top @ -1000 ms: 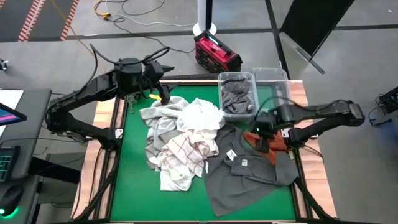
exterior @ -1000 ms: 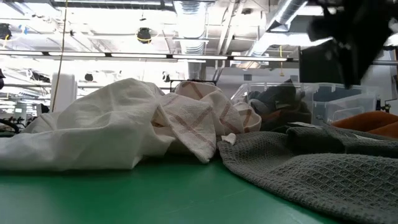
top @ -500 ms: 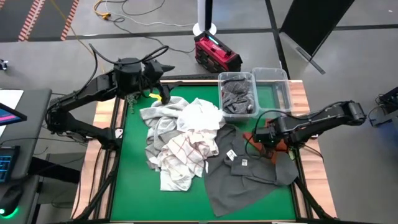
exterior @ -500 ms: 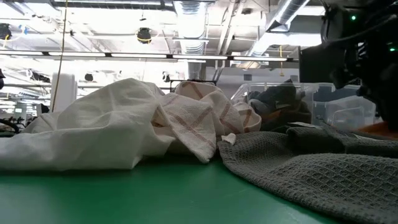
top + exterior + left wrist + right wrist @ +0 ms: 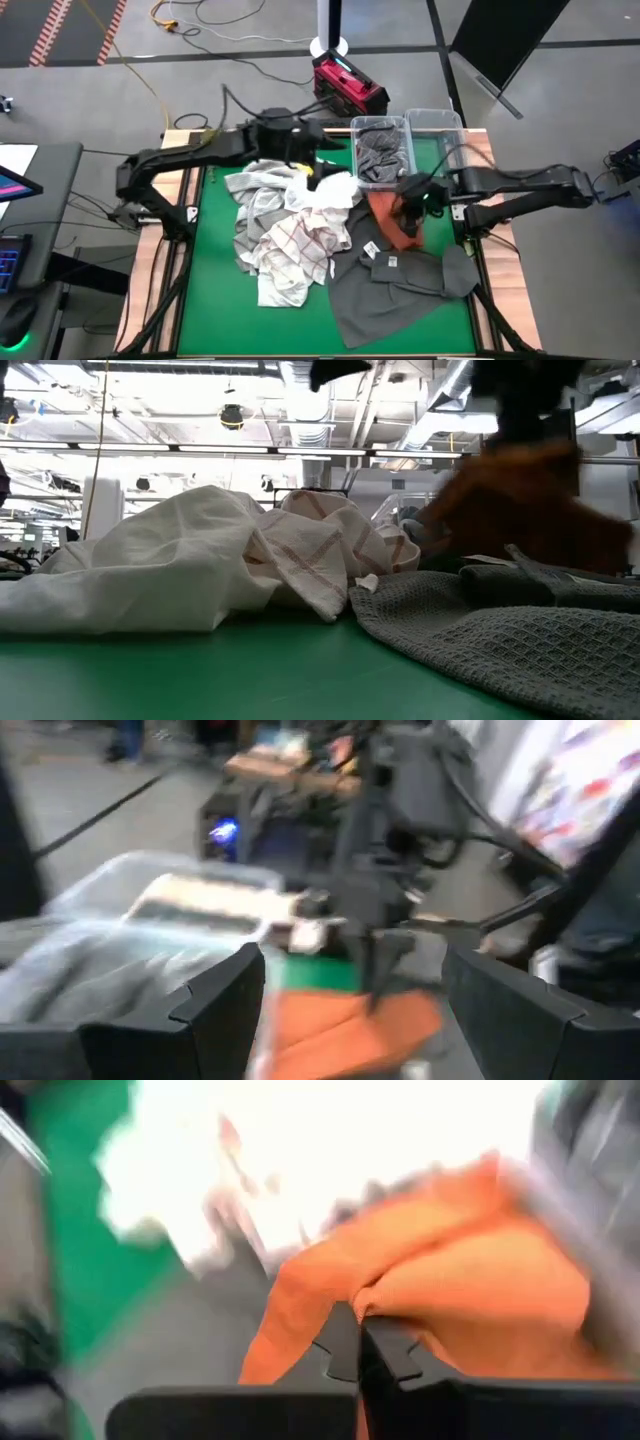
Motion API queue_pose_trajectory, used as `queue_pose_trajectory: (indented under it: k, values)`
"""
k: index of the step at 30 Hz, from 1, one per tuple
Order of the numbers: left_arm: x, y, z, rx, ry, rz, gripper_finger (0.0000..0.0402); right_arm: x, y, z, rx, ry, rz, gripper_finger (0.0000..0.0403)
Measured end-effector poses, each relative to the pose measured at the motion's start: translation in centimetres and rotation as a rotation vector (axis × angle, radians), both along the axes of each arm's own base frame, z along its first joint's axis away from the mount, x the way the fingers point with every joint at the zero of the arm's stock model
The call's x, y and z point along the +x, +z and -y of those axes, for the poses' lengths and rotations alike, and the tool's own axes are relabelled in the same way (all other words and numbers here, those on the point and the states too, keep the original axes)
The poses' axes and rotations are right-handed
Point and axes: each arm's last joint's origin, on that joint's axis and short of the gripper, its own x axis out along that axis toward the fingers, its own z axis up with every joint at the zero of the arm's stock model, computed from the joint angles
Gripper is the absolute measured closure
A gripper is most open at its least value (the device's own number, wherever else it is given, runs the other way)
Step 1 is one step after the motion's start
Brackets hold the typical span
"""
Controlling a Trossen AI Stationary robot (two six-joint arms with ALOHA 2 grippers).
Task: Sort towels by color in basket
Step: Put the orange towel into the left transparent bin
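- Holding the rust-orange towel by a pinched fold, our right gripper has its fingers closed tight on the cloth; the right wrist view shows the two dark tips meeting with orange fabric bunched between them.
- We place that towel just beside the bin with grey cloth, on its table-centre side, its lower part draping toward the dark grey towel.
- We judge the towel light and limp: it sags from a single grip point and will swing, so a hold near an edge fold suits it, and the trailing end may catch on a bin rim.
- Our left gripper hangs over the white towel, near the same bin; its fingers stand apart with nothing between them.
- We see the red-checked towel and the light grey towel heaped farther from that bin, touching the white one.
- The empty bin stands against the filled one.
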Motion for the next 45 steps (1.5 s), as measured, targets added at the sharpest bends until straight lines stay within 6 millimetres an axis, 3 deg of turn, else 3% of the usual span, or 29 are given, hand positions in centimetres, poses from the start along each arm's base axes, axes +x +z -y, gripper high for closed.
queue_pose_trajectory:
  k: [5,8,11,17,23,26,30,34,41,45]
  values:
    - [0.8,0.3,0.4,-0.032,-0.028,0.086,0.0109,-0.3,7.4,1.1,-0.143,-0.099,0.369,0.0383]
    - [-0.2,1.6,0.1,-0.013,0.015,0.136,0.0109,-1.1,10.2,2.0,-0.323,-0.201,0.437,0.038]
    - [-1.7,3.3,0.3,0.043,0.065,0.189,0.0109,-1.5,11.3,3.2,-0.49,-0.275,0.405,0.0383]
    - [-5.2,6.2,0.9,0.17,0.14,0.244,0.0109,-1.3,11.0,7.0,-0.726,-0.497,0.238,0.0384]
    - [-7.5,6.9,1.1,0.211,0.253,0.179,0.0109,-1.2,13.4,10.7,-0.895,-0.635,0.401,0.0381]
    - [-7.8,6.6,1.0,0.204,0.288,0.136,0.0109,-1.1,13.2,12.0,-0.873,-0.632,0.428,0.0381]
    - [-8.2,6.5,1.2,0.157,0.288,0.108,0.0109,-1.2,11.6,12.4,-0.703,-0.63,0.363,0.0382]
    - [-8.8,6.6,1.3,0.133,0.292,0.091,0.0109,-0.6,10.0,11.1,-0.502,-0.572,0.313,0.0382]
    - [-9.2,6.5,1.3,0.141,0.309,0.067,0.0109,1.3,12.0,8.3,-0.32,-0.343,0.623,0.0382]
    - [-9.2,6.4,1.3,0.141,0.308,0.051,0.0109,1.2,11.5,8.2,-0.295,-0.352,0.577,0.0382]
